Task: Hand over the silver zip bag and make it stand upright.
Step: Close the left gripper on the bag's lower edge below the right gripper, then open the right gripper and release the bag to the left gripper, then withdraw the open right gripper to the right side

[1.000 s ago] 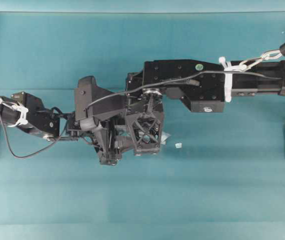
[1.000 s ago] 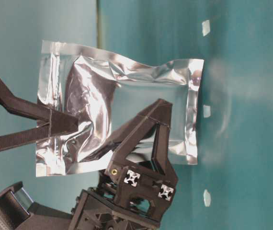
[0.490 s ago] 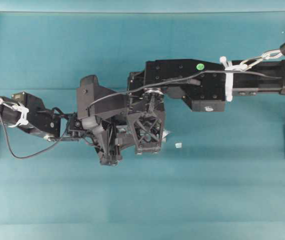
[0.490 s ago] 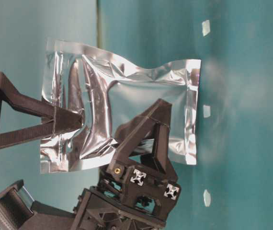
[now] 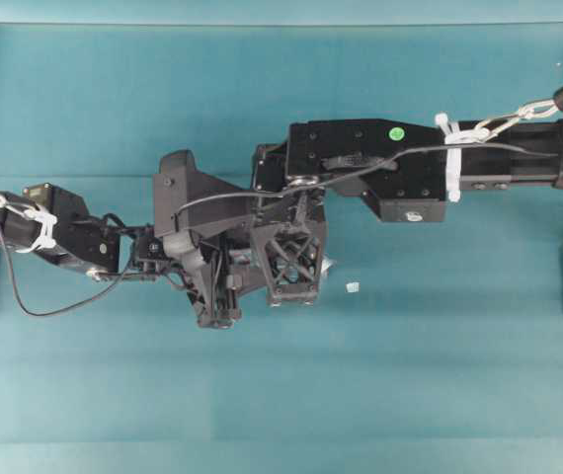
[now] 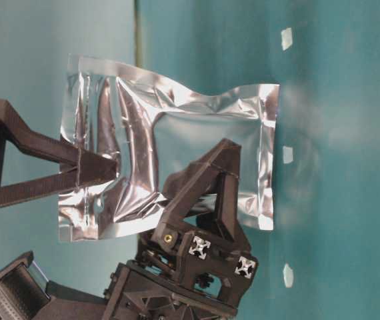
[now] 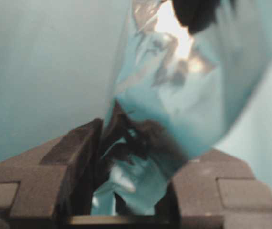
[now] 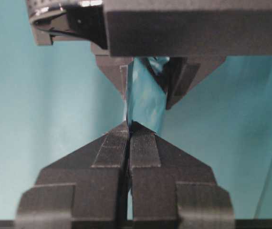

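Since a second ago the left gripper (image 7: 131,157) has closed on the silver zip bag (image 6: 177,133), which has shifted slightly in the table-level view. Nearer that camera, the right gripper (image 8: 129,129) pinches the bag's edge, fingers (image 8: 145,148) together. Held off the teal table (image 5: 410,375), the bag hangs between both grippers.

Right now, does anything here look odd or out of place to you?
Slightly. The silver zip bag is held off the table by both tools and looks crumpled and dented where the left tool pinches it. A tiny white scrap also lies loose on the teal table beside the arms.
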### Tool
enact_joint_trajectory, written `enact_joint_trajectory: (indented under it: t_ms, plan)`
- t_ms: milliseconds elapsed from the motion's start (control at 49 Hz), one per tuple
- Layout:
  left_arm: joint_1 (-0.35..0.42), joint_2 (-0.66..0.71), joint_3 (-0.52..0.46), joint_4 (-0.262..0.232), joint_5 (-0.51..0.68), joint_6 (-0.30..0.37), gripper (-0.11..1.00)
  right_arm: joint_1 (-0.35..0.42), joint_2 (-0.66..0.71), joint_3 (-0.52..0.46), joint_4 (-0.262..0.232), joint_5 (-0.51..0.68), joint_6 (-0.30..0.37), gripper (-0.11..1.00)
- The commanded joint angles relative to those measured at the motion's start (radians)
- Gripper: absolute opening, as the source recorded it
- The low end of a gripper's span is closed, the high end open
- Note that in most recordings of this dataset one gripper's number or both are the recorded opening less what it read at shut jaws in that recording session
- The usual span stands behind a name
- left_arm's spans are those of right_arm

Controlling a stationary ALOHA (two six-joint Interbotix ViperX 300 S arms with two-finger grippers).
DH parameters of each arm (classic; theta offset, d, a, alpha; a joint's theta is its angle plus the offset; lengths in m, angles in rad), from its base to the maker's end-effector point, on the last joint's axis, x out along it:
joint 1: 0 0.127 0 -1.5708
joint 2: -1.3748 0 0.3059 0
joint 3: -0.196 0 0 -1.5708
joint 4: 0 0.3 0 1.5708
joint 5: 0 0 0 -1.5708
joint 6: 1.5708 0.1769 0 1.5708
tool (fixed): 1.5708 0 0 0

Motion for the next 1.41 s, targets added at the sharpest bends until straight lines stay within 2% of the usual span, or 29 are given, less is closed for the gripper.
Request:
enact_joint_trajectory:
  t_ms: [0, 163, 224, 265, 429, 571, 755, 878, 1082, 1286, 1388]
  plan:
    - [-0.006, -0.005, -0.008, 0.002, -0.003, -0.002, 0.25, 0.012, -0.020, -0.003, 0.009, 0.015, 0.008, 0.33]
    - [-0.008, -0.005, -0.008, 0.002, -0.003, 0.000, 0.24, 0.015, -0.029, -0.003, 0.000, 0.015, 0.020, 0.81]
    - [-0.008, -0.005, -0.008, 0.002, -0.003, 0.000, 0.22, 0.015, -0.038, -0.003, -0.011, 0.015, 0.037, 0.94]
    - [-0.009, -0.005, -0.008, 0.002, -0.003, 0.000, 0.22, 0.014, -0.044, -0.003, -0.015, 0.014, 0.043, 0.98]
    - [-0.009, -0.005, -0.008, 0.002, -0.003, 0.003, 0.22, 0.011, -0.094, 0.018, -0.061, 0.014, 0.069, 0.97]
    - [-0.011, -0.005, -0.008, 0.002, -0.003, 0.023, 0.22, 0.009, -0.160, 0.064, -0.101, 0.011, 0.118, 0.97]
    - [-0.018, -0.005, -0.008, 0.002, -0.003, 0.026, 0.22, 0.008, -0.267, 0.147, -0.120, -0.021, 0.179, 0.97]
    - [-0.018, -0.005, -0.006, 0.002, -0.002, 0.026, 0.22, 0.008, -0.350, 0.238, -0.121, -0.067, 0.227, 0.97]
    - [-0.020, -0.006, -0.003, 0.002, -0.002, 0.026, 0.22, 0.008, -0.476, 0.374, -0.121, -0.239, 0.293, 0.97]
    - [-0.020, -0.006, -0.003, 0.002, 0.003, 0.026, 0.22, 0.012, -0.577, 0.505, -0.120, -0.446, 0.301, 0.97]
    - [-0.021, -0.008, -0.003, 0.002, 0.012, 0.026, 0.22, 0.017, -0.604, 0.546, -0.120, -0.503, 0.302, 0.97]
